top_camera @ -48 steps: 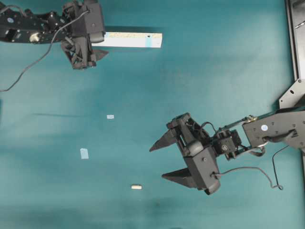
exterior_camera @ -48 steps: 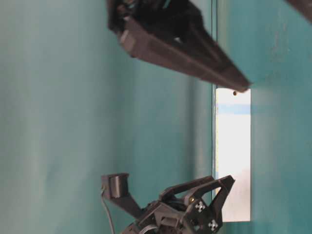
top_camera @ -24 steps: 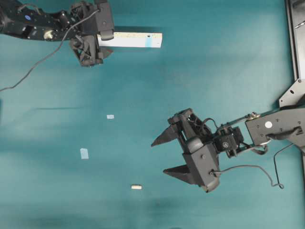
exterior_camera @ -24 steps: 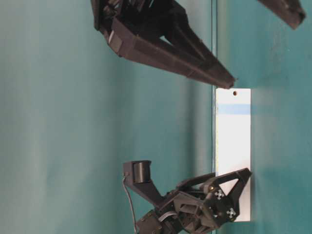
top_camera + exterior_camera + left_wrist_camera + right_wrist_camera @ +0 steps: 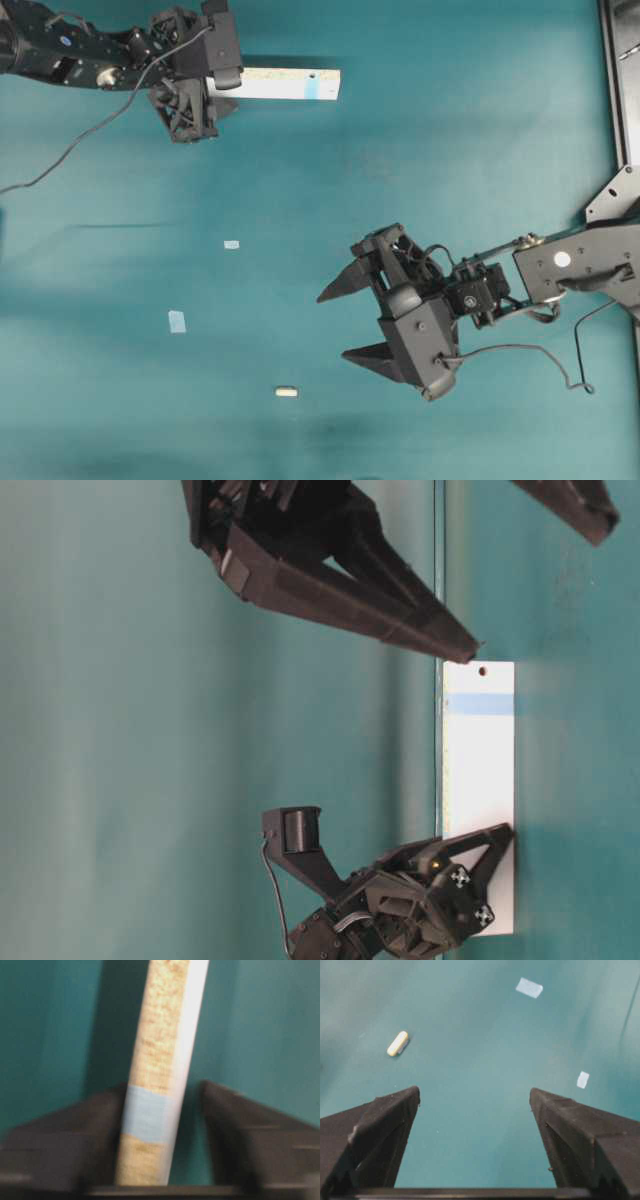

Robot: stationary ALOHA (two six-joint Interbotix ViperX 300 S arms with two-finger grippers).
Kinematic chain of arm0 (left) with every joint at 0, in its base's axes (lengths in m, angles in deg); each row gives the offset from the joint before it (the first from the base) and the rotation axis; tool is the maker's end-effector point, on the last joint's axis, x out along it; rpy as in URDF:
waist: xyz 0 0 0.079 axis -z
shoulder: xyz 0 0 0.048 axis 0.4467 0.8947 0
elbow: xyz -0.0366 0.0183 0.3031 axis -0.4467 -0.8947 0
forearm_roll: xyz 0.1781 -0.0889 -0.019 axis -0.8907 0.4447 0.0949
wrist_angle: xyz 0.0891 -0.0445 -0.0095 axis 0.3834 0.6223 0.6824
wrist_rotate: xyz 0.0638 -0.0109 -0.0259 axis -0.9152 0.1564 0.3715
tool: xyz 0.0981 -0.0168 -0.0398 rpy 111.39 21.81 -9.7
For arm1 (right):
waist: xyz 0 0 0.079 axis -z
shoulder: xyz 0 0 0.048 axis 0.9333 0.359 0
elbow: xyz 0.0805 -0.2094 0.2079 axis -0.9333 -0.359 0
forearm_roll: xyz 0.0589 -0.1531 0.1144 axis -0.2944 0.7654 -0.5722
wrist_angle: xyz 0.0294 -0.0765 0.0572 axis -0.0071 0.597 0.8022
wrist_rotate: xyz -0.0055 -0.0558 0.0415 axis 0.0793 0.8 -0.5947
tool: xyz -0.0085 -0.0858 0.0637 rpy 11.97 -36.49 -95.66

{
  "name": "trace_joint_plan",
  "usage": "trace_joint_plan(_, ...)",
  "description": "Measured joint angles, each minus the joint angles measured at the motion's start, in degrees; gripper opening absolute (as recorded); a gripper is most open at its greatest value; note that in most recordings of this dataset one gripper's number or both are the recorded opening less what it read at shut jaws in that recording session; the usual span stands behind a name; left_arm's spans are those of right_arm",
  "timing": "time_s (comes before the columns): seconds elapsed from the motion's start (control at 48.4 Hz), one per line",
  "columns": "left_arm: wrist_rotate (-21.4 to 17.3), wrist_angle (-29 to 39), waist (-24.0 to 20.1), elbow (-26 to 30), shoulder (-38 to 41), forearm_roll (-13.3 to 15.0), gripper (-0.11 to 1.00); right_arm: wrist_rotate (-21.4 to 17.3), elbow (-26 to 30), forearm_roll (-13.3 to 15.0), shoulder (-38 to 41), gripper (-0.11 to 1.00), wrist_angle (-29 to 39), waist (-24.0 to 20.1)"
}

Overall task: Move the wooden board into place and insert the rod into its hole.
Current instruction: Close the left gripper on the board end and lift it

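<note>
The wooden board (image 5: 285, 83) lies flat at the top of the teal table, with a dark hole and a blue tape band near its right end. My left gripper (image 5: 225, 85) straddles its left end. In the left wrist view the board (image 5: 160, 1060) runs between the jaws of my left gripper (image 5: 164, 1087): the left finger touches it and a gap shows at the right finger. The rod (image 5: 286, 392) lies alone near the front edge, also in the right wrist view as the rod (image 5: 398, 1043). Right of it, my right gripper (image 5: 333, 327) hovers wide open and empty.
Two small light-blue tape patches (image 5: 231, 244) (image 5: 177, 321) lie on the cloth between the board and the rod. A metal frame (image 5: 620, 80) runs along the right edge. The left arm's cable (image 5: 60, 150) trails over the table's left side.
My left gripper has come down onto the board's left end and its jaws have narrowed around it. The right gripper has drifted slightly, staying open.
</note>
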Motion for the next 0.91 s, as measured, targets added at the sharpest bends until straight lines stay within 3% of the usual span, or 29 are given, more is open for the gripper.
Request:
trace_joint_plan(0.041, 0.1, 0.0, 0.1, -0.1, 0.2, 0.0, 0.26, -0.1, 0.1, 0.0, 0.0, 0.97, 0.3, 0.1)
trace_joint_plan(0.083, 0.0, 0.0, 0.2, -0.1, 0.2, 0.0, 0.22, -0.1, 0.3, 0.0, 0.0, 0.97, 0.4, 0.1)
trace_joint_plan(0.579, 0.4, -0.2, 0.2, -0.1, 0.4, 0.0, 0.22, -0.1, 2.1, 0.0, -1.9, 0.97, 2.1, 0.4)
trace_joint_plan(0.91, 5.6, 2.3, 1.9, -0.1, -4.1, 0.0, 0.22, 0.0, 2.9, 0.0, -5.6, 0.97, 2.1, 2.3)
